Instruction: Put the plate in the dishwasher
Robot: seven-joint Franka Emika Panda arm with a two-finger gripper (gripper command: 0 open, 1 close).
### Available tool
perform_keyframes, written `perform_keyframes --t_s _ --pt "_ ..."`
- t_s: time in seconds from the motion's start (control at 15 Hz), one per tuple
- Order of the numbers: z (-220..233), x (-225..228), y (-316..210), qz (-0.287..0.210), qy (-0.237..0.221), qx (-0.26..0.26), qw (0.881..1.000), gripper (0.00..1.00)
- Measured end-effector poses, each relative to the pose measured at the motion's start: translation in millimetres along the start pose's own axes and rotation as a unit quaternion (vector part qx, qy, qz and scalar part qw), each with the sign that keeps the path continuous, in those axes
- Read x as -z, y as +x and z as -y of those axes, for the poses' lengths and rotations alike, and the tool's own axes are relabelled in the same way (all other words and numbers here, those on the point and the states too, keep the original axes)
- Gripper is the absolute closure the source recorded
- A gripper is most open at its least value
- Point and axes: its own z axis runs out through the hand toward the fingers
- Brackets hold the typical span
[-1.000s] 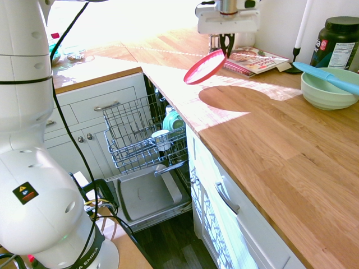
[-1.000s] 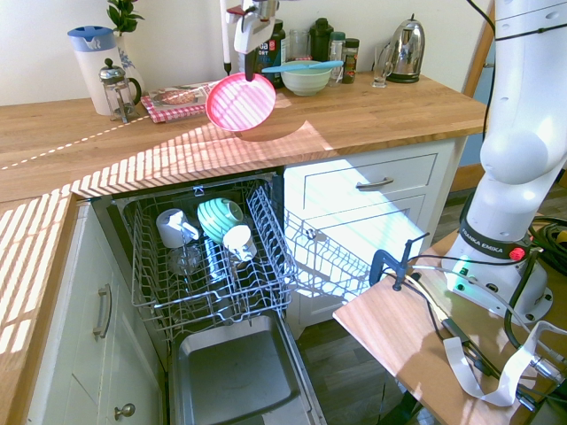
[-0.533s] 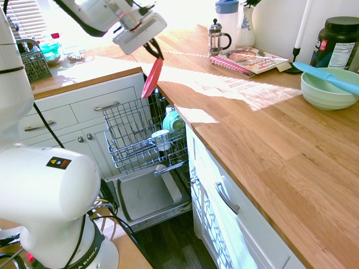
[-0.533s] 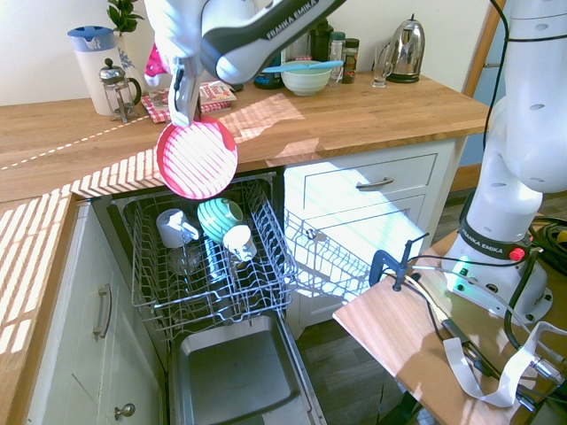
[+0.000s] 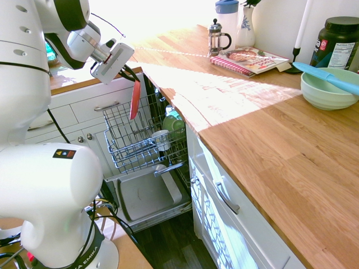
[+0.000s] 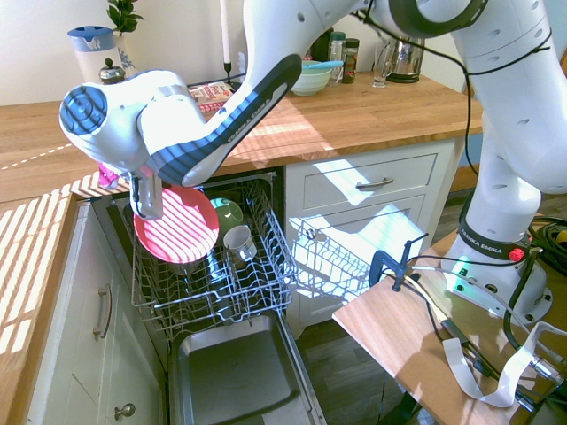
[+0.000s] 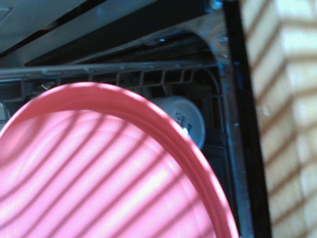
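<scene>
The pink-red plate (image 5: 134, 100) hangs upright, edge-on in the first exterior view, just above the pulled-out grey wire rack (image 5: 132, 140) of the open dishwasher (image 6: 232, 372). My gripper (image 5: 130, 75) is shut on the plate's top rim. In the second exterior view the plate (image 6: 177, 226) shows its striped face over the rack's left rear part (image 6: 213, 288), below the gripper (image 6: 147, 200). The wrist view is mostly filled by the plate (image 7: 99, 178), with a white cup (image 7: 185, 119) and the dark dishwasher interior behind it.
In the rack stand a green cup (image 5: 174, 124) and a white cup (image 6: 237, 241). White drawers (image 5: 84, 106) flank the dishwasher. On the wooden counter (image 5: 269, 140) are a pale green bowl (image 5: 328, 89) with a blue spatula, a magazine (image 5: 249, 59) and a French press (image 5: 216, 36).
The arm has swung off the counter and down over the dishwasher rack. The plate went with it, turning from tilted flat to upright and dropping close to the rack.
</scene>
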Motion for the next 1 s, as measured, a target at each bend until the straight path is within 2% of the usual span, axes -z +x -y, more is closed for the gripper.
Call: perform_keyframes --t_s 0.27,0.67,0.73,1.0 --pt "34.0 -9.2 -19.8 0.009 -0.013 0.044 0.999 1.0" --pt "65.3 -3.1 -50.2 0.007 -0.013 0.079 0.997 1.0" --pt "68.6 1.3 -51.6 0.007 -0.014 0.083 0.996 0.0" --pt "72.7 9.9 -49.8 0.036 0.004 0.097 0.995 0.0"
